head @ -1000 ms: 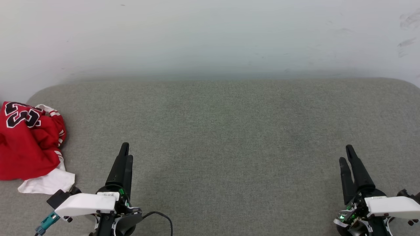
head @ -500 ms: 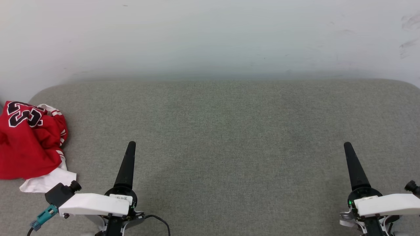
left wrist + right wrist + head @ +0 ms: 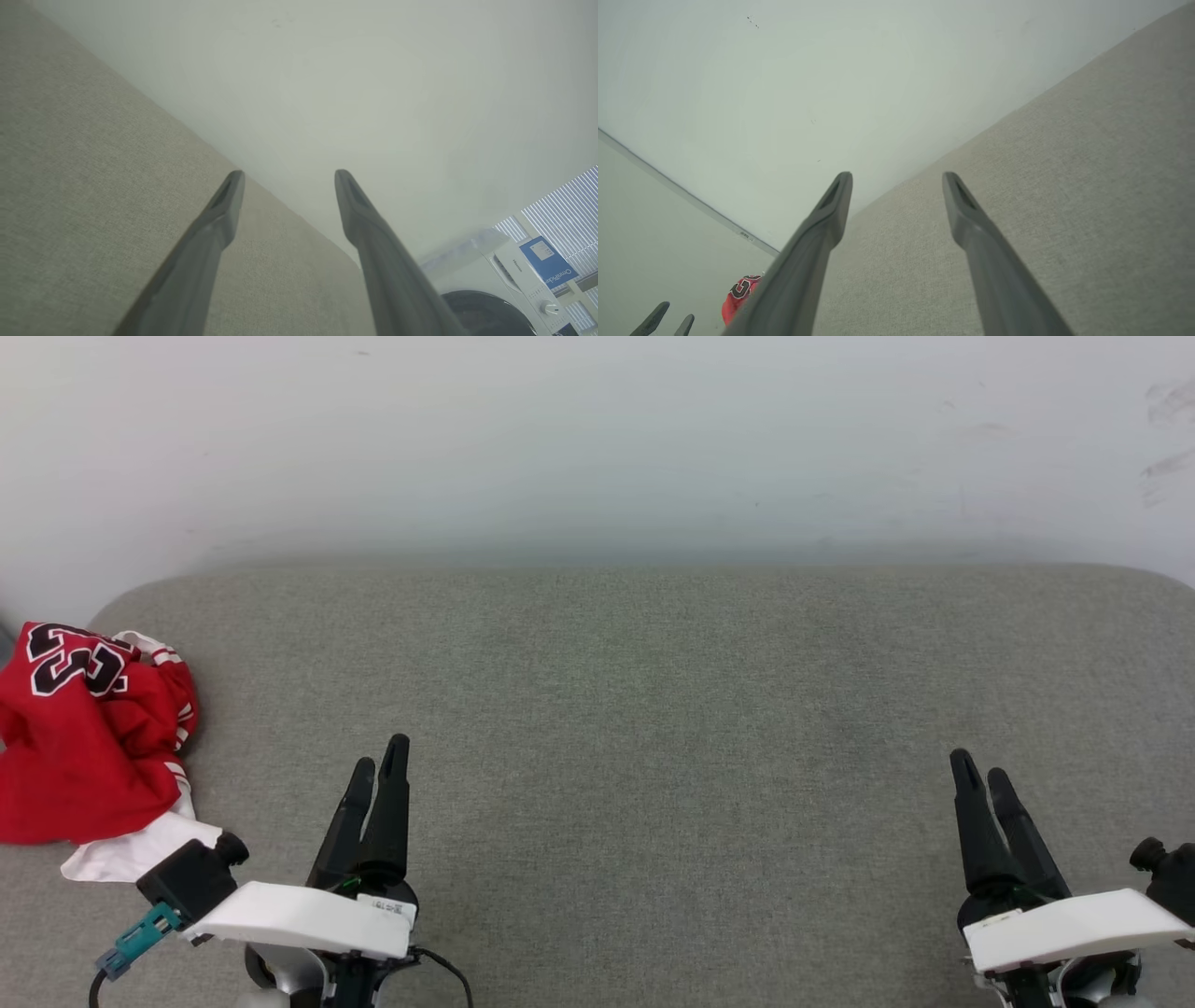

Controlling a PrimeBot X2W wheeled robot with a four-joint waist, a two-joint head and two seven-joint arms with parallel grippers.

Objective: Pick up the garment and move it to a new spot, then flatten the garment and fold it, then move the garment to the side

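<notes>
Red jersey (image 3: 89,737) lies crumpled at the far left edge of the grey pad (image 3: 653,709), with black numerals showing at its far end and a white sleeve sticking out at its near end. It lies free of both arms. Just to its right, apart from the cloth, the left gripper (image 3: 382,754) hovers with fingers spread and empty, pointing toward the pale wall (image 3: 597,439). Well apart, near the pad's right end, the right gripper (image 3: 978,765) is likewise spread and empty. Beyond the pad's corner, the left wrist view shows a white washer (image 3: 490,284).
</notes>
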